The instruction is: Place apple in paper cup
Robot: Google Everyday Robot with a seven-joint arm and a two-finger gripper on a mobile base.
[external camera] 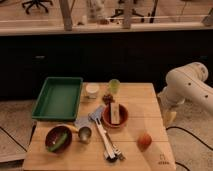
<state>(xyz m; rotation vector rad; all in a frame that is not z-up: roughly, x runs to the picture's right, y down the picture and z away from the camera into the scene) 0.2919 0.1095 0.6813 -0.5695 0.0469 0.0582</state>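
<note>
The apple (144, 141), reddish orange, lies on the wooden table (140, 102) near its front right corner. The white paper cup (92, 90) stands at the back of the table, just right of the green tray. The white robot arm (189, 85) reaches in from the right. My gripper (169, 117) hangs at the table's right edge, to the right of and a little behind the apple, apart from it. Nothing shows in it.
A green tray (58, 98) sits at the back left. A light green cup (114, 86) stands next to the paper cup. A brown bowl (115, 116) holds a pale block. A dark bowl (58, 138), a metal cup (85, 133) and utensils (107, 142) lie at the front.
</note>
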